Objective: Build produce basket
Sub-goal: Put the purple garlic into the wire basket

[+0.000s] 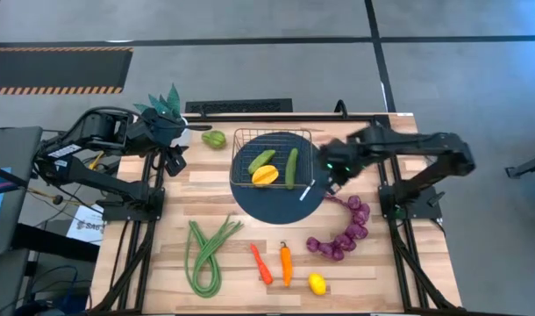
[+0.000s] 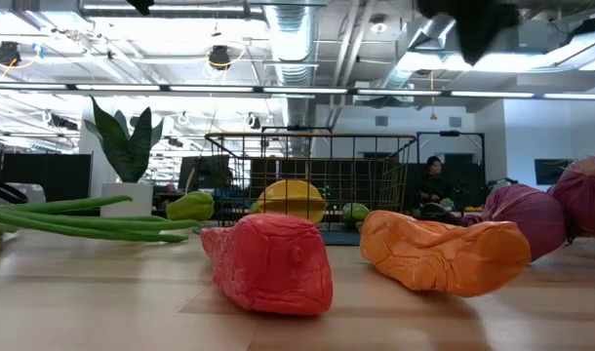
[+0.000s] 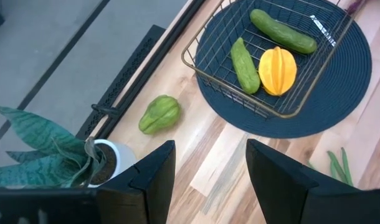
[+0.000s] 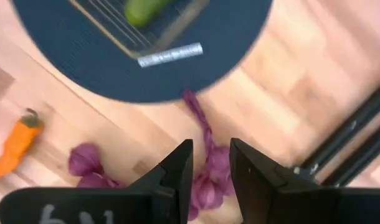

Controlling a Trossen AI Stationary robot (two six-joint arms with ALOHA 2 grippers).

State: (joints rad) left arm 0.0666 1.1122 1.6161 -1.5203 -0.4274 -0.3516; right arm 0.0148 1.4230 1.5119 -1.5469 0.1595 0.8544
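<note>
Basket: a shallow square of wire grid, sitting on the dark blue round mat near the table's far edge – every place below is given from this basket.
Inside the basket: a long green cucumber along the right arm's side, a shorter green fruit toward the left arm's side, and a yellow-orange ridged fruit between them, touching the shorter one.
Green fruit outside: on bare wood, just beside the basket's far corner on the left arm's side.
Plant: spiky leaves in a white pot, farther out past that same corner.
Onion string: purple, curving away from the mat's rim on the right arm's side toward the near edge.
Green beans: a long looped bundle, nearer the front than the basket, on the left arm's side.
Peppers: red one and orange one side by side, apart, in front of the basket.
Lemon: beside the orange pepper, on the right arm's side.
White strip: lies on the mat just outside the basket's near corner.
Left gripper: well off the basket, by the plant – fingers apart, nothing between them.
Right gripper: just beside the mat, above the onion string's thin end; fingers narrowly parted, and I cannot tell whether they pinch the string.
</note>
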